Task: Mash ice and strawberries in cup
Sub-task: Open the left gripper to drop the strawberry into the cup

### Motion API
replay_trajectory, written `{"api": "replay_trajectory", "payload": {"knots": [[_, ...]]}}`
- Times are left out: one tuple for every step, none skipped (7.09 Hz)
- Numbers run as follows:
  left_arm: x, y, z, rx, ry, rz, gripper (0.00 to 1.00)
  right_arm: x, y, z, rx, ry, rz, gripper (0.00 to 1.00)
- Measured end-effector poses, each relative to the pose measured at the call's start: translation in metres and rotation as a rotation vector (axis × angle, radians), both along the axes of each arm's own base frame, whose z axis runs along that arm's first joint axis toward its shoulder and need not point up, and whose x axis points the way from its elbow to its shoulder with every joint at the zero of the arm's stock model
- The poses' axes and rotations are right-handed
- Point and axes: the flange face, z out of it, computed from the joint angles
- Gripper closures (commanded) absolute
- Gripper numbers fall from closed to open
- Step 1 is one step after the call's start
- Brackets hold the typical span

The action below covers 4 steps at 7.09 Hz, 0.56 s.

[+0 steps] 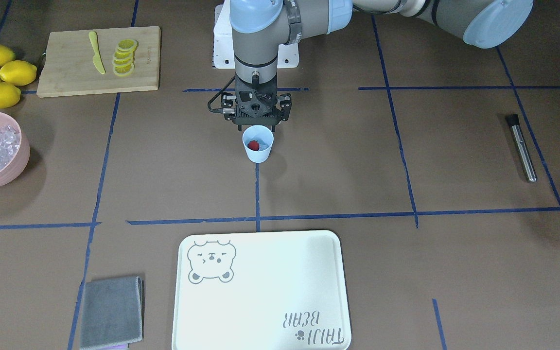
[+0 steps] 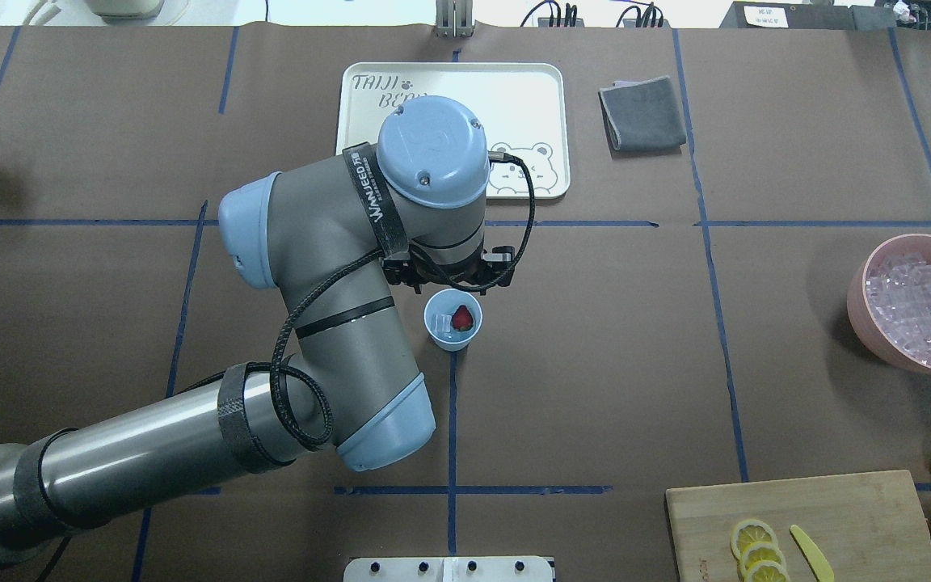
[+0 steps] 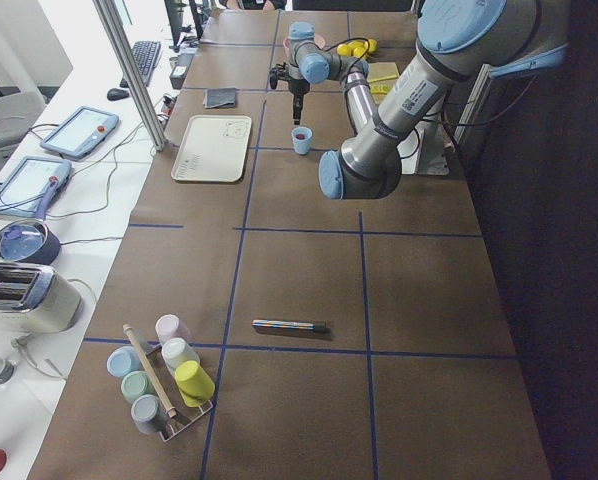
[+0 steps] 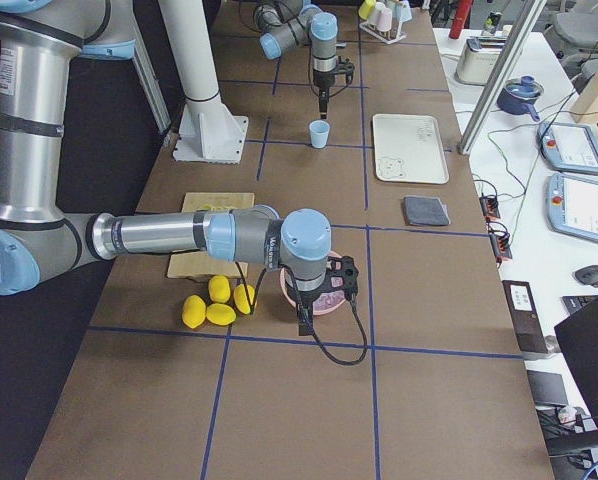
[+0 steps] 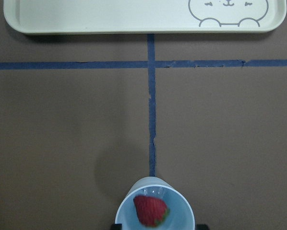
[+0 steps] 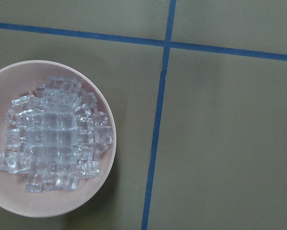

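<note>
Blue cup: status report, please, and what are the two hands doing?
Left hand open just above cup. Right hand over pink bowl, grip unclear. Cup upright, strawberry and ice inside, unmashed. Nothing crowding it.

The pale blue plastic tapered cup (image 5: 180, 212) runs off the lower edge of the left wrist view, its red strawberry (image 5: 149, 210) blurred

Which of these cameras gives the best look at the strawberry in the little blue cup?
The left wrist view: the strawberry fills much of the cup, its green top visible. Overhead and front-facing views show a small red blob; exterior left a speck; the others, nothing of it.
</note>
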Motion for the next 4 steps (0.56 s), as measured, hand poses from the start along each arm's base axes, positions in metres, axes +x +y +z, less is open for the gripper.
{"api": "replay_trajectory", "payload": {"knots": [[0.001, 0.003, -0.001, 0.004, 0.006, 0.005, 0.01, 0.0, 0.0, 0.0, 0.001, 0.0, 0.0, 0.01], [-0.002, 0.005, -0.001, 0.01, 0.009, 0.011, 0.01, 0.0, -0.001, -0.001, 0.003, 0.0, 0.0, 0.01], [-0.012, 0.006, 0.007, 0.031, 0.006, 0.028, 0.02, 0.0, -0.001, -0.002, 0.004, 0.0, 0.0, 0.01], [-0.037, 0.005, 0.029, 0.068, -0.002, 0.05, 0.02, 0.0, -0.001, -0.002, 0.004, 0.0, 0.0, 0.01]]}}
